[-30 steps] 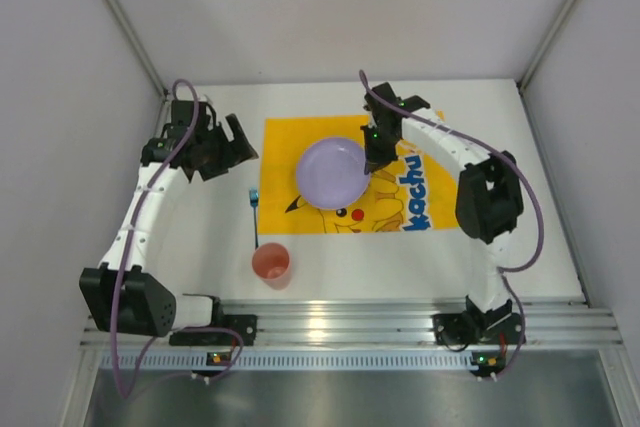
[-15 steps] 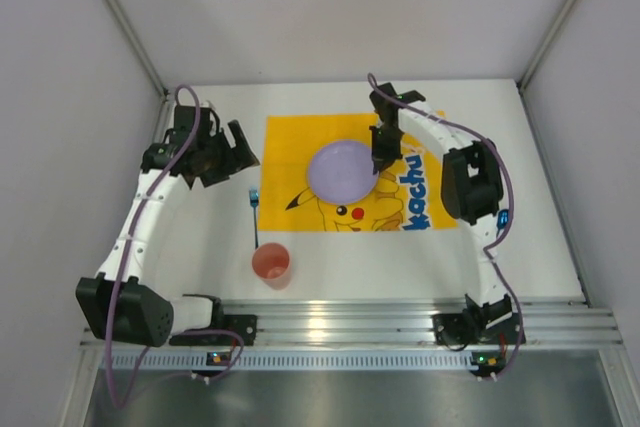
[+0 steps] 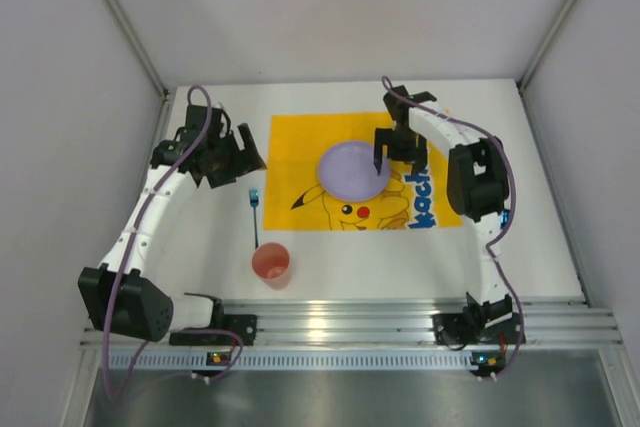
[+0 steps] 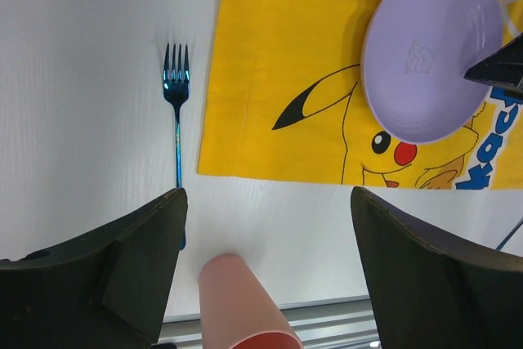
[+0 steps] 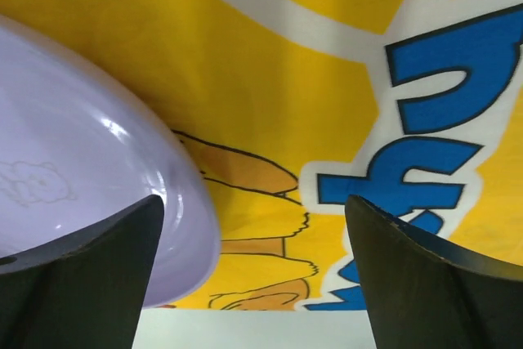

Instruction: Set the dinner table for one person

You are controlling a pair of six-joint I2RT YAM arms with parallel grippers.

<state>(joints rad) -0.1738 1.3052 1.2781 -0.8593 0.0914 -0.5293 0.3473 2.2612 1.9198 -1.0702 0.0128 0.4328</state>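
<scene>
The white dinner table (image 3: 540, 237) carries a yellow Pikachu-print mat (image 3: 300, 142). A lilac plate (image 3: 350, 169) lies flat on the middle of the mat. My right gripper (image 3: 388, 159) stands open at the plate's right rim, with one finger over the rim (image 5: 73, 177) and the other over the mat (image 5: 327, 63); nothing is held. A blue fork (image 3: 255, 217) lies left of the mat. A pink cup (image 3: 271, 264) stands upright near the front edge. My left gripper (image 3: 235, 159) hovers open at the back left, looking down on the fork (image 4: 176, 112) and cup (image 4: 245, 300).
White walls close in the table on the left, back and right. An aluminium rail (image 3: 340, 322) with both arm bases runs along the front edge. The right arm's elbow (image 3: 475, 182) hangs over the mat's right end.
My right gripper has opened and let go of the plate, after carrying it right and back to the mat's middle. The left gripper drifted slightly right.
</scene>
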